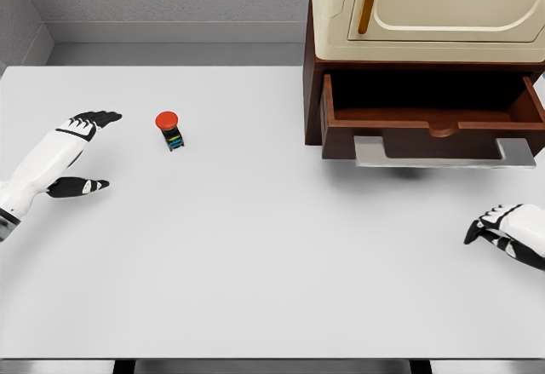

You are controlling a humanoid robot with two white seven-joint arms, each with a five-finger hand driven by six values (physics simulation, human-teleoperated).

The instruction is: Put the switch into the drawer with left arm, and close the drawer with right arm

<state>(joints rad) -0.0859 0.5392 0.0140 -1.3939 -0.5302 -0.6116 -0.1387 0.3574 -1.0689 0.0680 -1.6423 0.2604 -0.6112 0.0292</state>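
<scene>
A white table (255, 263) fills the view, and at its far right stands a cabinet (426, 16) whose dark wooden drawer (430, 123) is pulled open, a metal handle along its front. The left hand (75, 148) hovers at the left edge with fingers spread and empty; the right hand (504, 231), at the lower right, holds nothing, fingers loosely bent. The red-capped switch (170, 129) stands on the table just right of the left hand, well apart from the drawer.

You see a white table (255, 263). On it rest a red-capped switch (170, 130) and a brown cabinet (426, 93), well apart.
</scene>
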